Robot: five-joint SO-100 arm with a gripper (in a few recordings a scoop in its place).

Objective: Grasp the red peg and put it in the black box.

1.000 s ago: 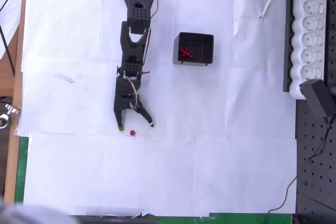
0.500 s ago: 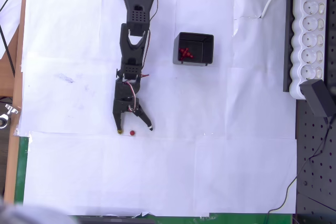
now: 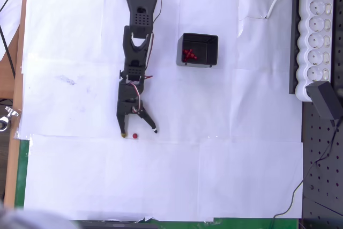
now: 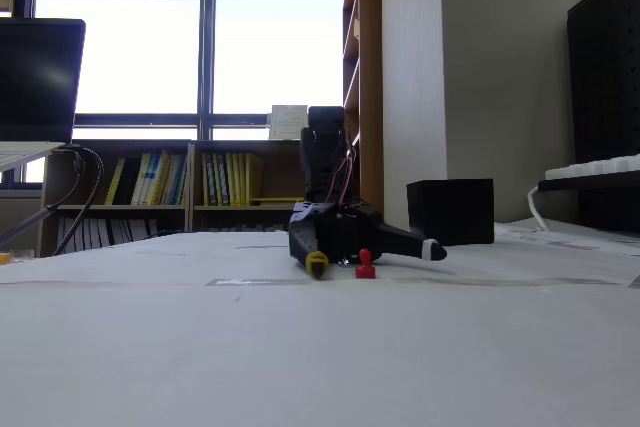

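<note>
Overhead view: the arm reached straight down the picture from its base at the top edge, stretched out nearly flat over the white paper (image 3: pixel 241 175). The gripper (image 3: pixel 139 132) sat at the far end with its fingers spread wide in a V, one tip yellow at the left, one white at the right. It held nothing.

The red peg (image 3: pixel 135 135) stood on the paper between the two tips, closer to the yellow one and just past the line joining them; I could not tell whether it touched either finger.

Fixed view, low at table level: the gripper (image 4: pixel 372 256) lay down at the table surface, the arm rising behind it. The red peg (image 4: pixel 365 264) stood upright on the paper, between the yellow tip and the white tip.

The black box (image 3: pixel 198 50) sat to the right of the arm's middle, well apart from the gripper, with several red pegs (image 3: pixel 188 54) already inside. A white power strip (image 3: pixel 316 36) lay along the right edge.
</note>
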